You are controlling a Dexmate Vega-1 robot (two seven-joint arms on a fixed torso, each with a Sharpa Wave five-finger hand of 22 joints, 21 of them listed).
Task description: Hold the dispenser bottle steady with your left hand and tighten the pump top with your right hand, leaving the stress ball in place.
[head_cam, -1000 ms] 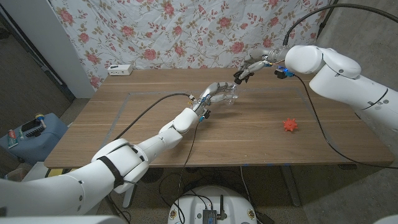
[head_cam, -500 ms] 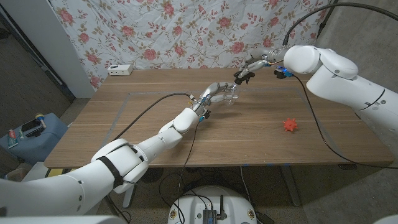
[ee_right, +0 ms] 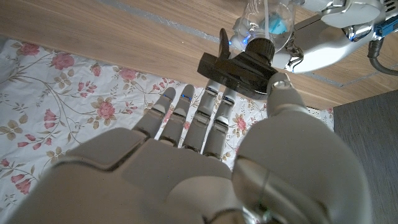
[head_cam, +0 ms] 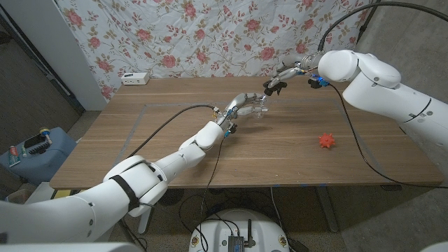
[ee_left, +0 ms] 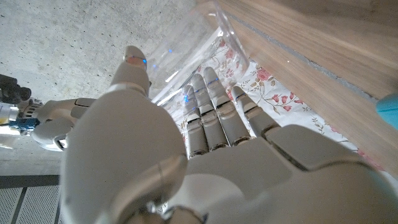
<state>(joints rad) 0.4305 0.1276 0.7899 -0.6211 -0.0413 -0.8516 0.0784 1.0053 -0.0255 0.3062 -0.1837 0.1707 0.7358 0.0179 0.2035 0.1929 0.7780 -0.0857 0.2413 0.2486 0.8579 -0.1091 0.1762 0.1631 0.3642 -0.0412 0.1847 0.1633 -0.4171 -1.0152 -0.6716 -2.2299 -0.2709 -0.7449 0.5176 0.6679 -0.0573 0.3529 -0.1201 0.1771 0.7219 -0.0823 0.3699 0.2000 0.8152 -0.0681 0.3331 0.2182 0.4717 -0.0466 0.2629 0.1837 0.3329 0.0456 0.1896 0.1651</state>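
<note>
Little has shifted in the last second: the right arm's upper casing has edged slightly toward the table's centre, while both hands stay where they were at the bottle.

On the wooden table, largest first: the left arm reaches from seven o'clock up to the middle of the far half, where the left hand wraps the clear dispenser bottle, fingers curled round its body. In the left wrist view the fingers lie against the transparent bottle wall.

From two o'clock the right hand meets the black pump top just above the bottle. In the right wrist view the thumb tip touches the pump top and the fingers stand slightly apart beside it; whether they truly pinch it I cannot tell for certain, though contact looks likely.

The orange stress ball sits well apart at four o'clock from the bottle, untouched.
</note>
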